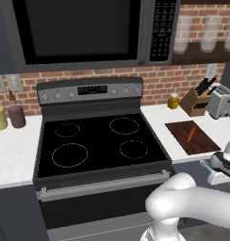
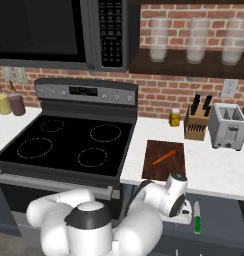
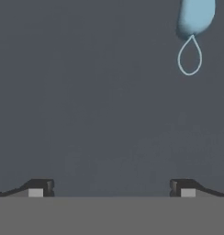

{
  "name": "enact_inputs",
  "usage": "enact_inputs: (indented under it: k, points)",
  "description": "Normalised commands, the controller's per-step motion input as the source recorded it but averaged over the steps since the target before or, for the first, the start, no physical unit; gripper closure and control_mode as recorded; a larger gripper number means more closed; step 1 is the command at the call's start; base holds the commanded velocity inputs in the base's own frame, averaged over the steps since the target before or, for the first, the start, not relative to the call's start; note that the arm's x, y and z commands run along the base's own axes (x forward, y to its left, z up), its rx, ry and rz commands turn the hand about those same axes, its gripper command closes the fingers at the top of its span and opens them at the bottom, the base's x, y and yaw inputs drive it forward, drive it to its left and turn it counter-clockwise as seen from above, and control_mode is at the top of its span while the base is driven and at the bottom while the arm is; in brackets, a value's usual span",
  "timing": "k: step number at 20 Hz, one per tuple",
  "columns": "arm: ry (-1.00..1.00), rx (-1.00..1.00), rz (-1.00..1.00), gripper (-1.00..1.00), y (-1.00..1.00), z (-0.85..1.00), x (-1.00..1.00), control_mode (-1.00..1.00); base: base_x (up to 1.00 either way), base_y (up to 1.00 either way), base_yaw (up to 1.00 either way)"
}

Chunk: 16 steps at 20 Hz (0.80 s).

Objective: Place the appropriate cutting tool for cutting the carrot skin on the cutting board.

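1. Stovetop [image 1: 95, 141]: the black glass cooking surface lies off to the far side of the hand, away from the work, and has no part in this step.

2. Cutting board [image 2: 165, 159]: the dark reddish-brown rectangle sits on the white counter [image 2: 214, 170], up and beyond the gripper, which hangs lower, in front of the counter edge. It is the drop-off spot, so the carry will have to rise over that edge.

3. Knife block [image 2: 196, 126]: tan, with black handles, further back still, beside the toaster [image 2: 227, 126]. Wrong tool for skin; leave it alone.

4. Gripper [image 3: 111, 188]: jaws spread as wide as they go, nothing between them, over a plain dark grey surface, which I take to be the inside of an open drawer, though the views are too poor to be sure.

5. Carrot [image 2: 164, 157]: already lying on the board, slantwise, so the tool should land on bare wood beside it.

6. Peeler [image 3: 195, 18]: its light blue handle, with a thin wire loop at the end, lies ahead of the gripper and off to one side, well clear of both fingertips [image 3: 40, 188]. To do this well, I would shift the hand sideways until the handle is centred between the jaws, advance past the loop, and close across the narrow handle rather than the loop.
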Motion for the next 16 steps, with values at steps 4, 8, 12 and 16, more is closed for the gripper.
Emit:
enact_inputs:
  k: [4, 8, 12, 16]
  points:
    - [0.13, 0.00, -0.01, -1.00, 0.00, -0.08, -0.10, -1.00, 0.00, 0.00, 0.00]
    - [0.11, 0.00, -0.01, -1.00, 0.00, -0.10, -0.19, -1.00, 0.00, 0.00, 0.00]
    - [0.08, 0.00, 0.00, -1.00, 0.00, -0.12, -0.29, -1.00, 0.00, 0.00, 0.00]
    - [0.03, 0.00, 0.00, -1.00, -0.02, -0.14, -0.25, -1.00, 0.00, 0.00, 0.00]
